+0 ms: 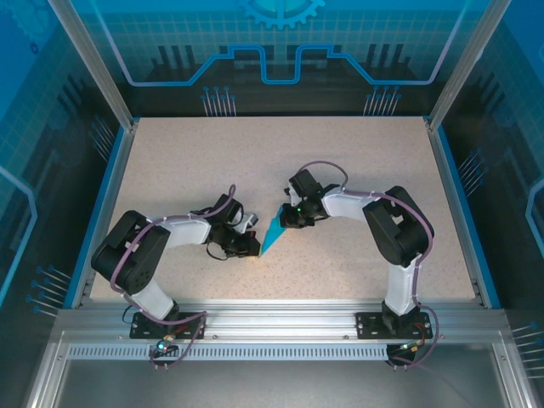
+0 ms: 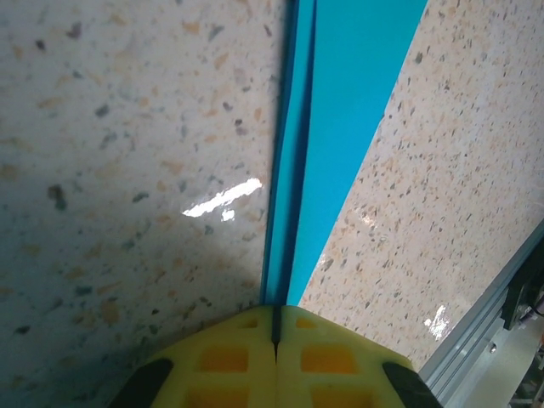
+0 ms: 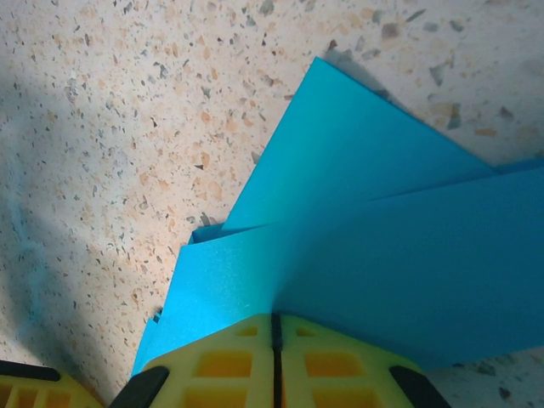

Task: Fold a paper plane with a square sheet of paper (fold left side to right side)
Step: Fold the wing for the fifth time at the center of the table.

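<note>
- Your paper plane [image 1: 274, 233] sits around the middle of the table [image 1: 357, 170]. Its long axis runs diagonally, narrow tip pointing near-left, wide end far-right.
- Left gripper [image 1: 253, 246] is pinched tight on the tip end.
- Right gripper [image 1: 291, 218] is clamped on the wide end.
</note>
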`<move>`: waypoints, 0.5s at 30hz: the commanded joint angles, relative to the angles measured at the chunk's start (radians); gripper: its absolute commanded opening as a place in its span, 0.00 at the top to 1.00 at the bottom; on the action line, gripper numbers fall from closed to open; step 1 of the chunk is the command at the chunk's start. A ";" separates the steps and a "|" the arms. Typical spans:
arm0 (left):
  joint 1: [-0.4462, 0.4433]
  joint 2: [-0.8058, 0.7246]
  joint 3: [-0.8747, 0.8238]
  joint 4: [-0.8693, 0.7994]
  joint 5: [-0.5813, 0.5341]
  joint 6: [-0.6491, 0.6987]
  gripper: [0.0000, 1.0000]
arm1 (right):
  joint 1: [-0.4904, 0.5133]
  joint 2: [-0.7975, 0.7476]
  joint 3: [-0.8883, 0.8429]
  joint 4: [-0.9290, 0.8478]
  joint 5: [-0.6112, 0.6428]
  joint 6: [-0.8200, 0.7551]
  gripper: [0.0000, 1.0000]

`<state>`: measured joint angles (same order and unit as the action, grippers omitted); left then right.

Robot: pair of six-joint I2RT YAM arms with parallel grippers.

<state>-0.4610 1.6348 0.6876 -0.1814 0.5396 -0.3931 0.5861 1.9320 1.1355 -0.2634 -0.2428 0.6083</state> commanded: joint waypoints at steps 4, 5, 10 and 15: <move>-0.010 -0.065 -0.029 -0.154 -0.043 0.004 0.94 | -0.030 0.050 -0.003 -0.088 0.078 -0.026 0.92; -0.011 -0.078 -0.029 -0.160 -0.041 0.006 0.94 | -0.031 0.049 -0.003 -0.084 0.076 -0.028 0.92; 0.011 -0.185 -0.020 -0.153 -0.020 -0.024 0.86 | -0.037 0.023 0.014 -0.053 0.059 -0.044 0.90; 0.042 -0.302 0.008 -0.143 -0.081 -0.055 0.66 | -0.037 -0.061 0.075 -0.104 0.127 -0.080 0.82</move>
<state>-0.4339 1.3849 0.6724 -0.3092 0.4999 -0.4217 0.5652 1.9293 1.1706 -0.3019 -0.1928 0.5694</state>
